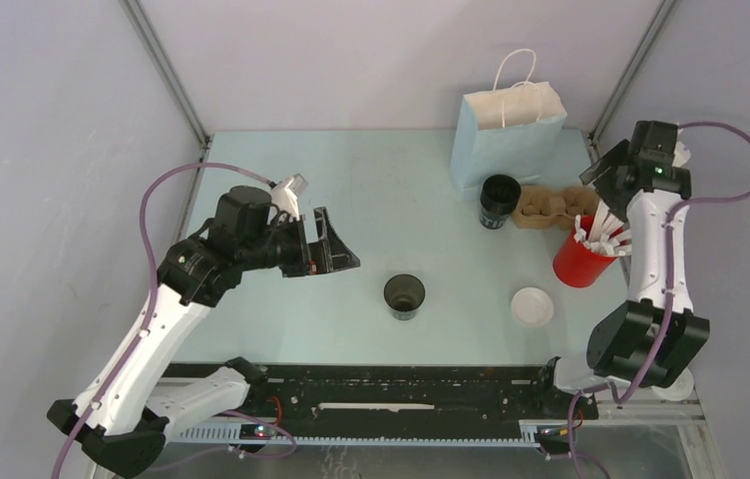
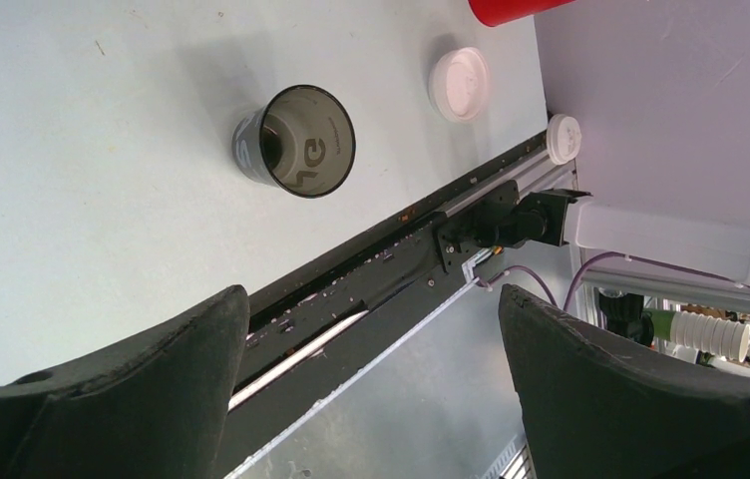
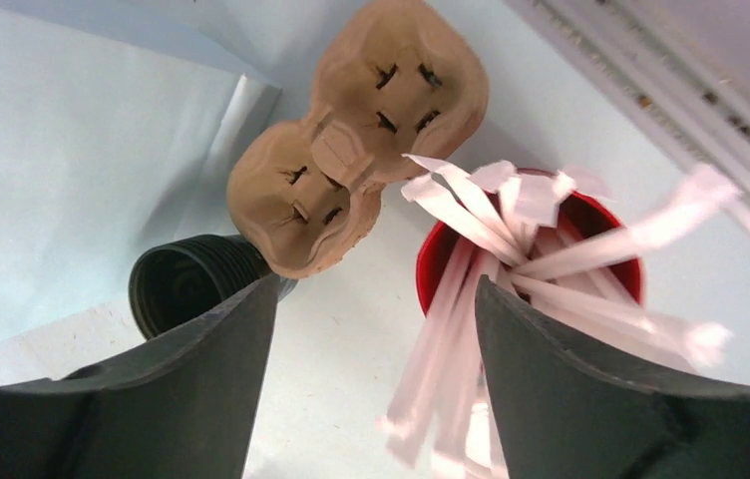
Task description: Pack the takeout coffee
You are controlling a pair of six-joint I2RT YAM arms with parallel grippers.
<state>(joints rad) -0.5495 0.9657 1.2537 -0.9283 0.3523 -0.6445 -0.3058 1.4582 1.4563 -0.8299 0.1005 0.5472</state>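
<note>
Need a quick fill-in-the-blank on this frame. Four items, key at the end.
The cup holding the straws is ___.
Both slots of the cardboard carrier are ___.
The left gripper and right gripper are both ___.
The handles of the paper bag are ___.
Missing words: red; empty; open; white.

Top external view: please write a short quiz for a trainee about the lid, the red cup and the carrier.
1. True or false: the white lid lies on a cup.
2. The red cup holds: A coffee, B wrapped straws, C lids?
3. Fill in: the cardboard carrier holds ___ cups.
Key: 1 false; 2 B; 3 zero.
</note>
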